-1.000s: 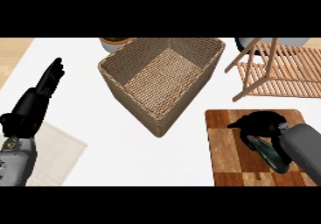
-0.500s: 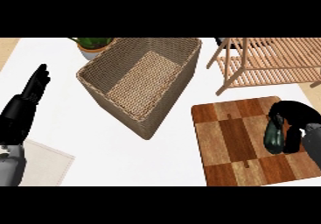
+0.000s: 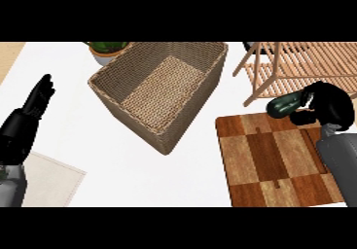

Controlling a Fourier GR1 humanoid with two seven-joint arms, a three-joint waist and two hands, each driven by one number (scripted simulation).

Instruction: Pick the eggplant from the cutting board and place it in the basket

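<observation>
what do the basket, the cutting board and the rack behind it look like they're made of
The basket looks like woven wicker or rattan, tan and matte; a braided weave shows on its walls and floor. The cutting board looks like wood in a checker of dark and lighter brown blocks, with a slight sheen. The slatted rack looks like pale, unpainted wood, judging by its light slats and legs.

Bright, even light falls on the white desk (image 3: pixel 181 170), with no glare. The basket (image 3: pixel 163 87) throws only a faint, soft shadow at its base, and its inner walls look darker than its floor. The wooden rack (image 3: pixel 310 63) casts almost none
</observation>
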